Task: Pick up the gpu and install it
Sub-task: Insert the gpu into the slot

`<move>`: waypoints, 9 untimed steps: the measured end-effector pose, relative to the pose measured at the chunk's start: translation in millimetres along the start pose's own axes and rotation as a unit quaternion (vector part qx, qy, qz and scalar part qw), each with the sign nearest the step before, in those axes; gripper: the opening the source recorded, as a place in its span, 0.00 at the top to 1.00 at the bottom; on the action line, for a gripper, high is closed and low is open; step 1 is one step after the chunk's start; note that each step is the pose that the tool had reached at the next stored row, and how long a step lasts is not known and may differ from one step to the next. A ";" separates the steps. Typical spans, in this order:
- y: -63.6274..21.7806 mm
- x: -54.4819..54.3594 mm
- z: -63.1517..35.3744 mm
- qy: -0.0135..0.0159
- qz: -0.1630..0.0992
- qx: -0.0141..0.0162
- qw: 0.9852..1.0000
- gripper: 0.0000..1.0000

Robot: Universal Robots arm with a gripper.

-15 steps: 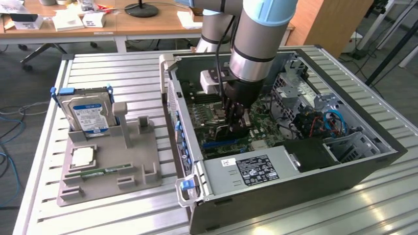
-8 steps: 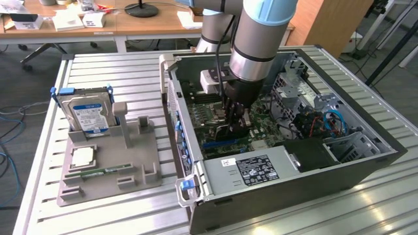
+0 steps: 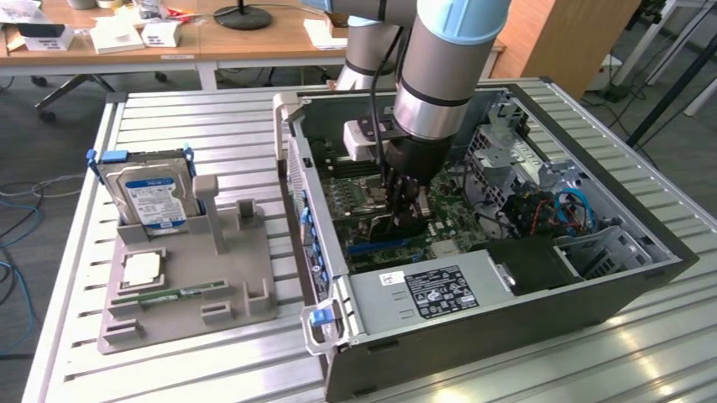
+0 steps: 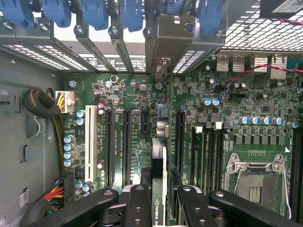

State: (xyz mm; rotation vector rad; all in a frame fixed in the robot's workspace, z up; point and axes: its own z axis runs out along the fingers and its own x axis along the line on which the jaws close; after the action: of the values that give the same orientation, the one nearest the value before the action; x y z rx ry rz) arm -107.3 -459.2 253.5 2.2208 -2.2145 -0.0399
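Slatted metal surface [image 3: 168,109] carries open PC case [image 3: 505,353]; fingers [image 4: 137,208] partly closed, clamped on the gpu [image 4: 159,179], held edge-on over motherboard [image 4: 118,94] slots inside it

gpu [image 4: 157,189]: the brand "NVIDIA" was read, printed lengthwise along the card's edge.
power supply label [image 3: 447,290]: fine print and symbols were seen, but nothing could be read.
hard drive label [image 3: 154,200]: blue-white print was seen, but nothing could be read.
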 end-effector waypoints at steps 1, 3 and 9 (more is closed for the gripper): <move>0.0 0.0 0.0 0.000 0.000 0.000 1.000 0.74; 0.0 0.0 0.1 0.000 0.000 0.000 1.000 0.74; 0.0 0.0 0.2 0.000 -0.001 0.000 1.000 0.74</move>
State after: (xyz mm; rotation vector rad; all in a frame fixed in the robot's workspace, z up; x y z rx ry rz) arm -107.4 -459.2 253.3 2.2221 -2.2131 -0.0399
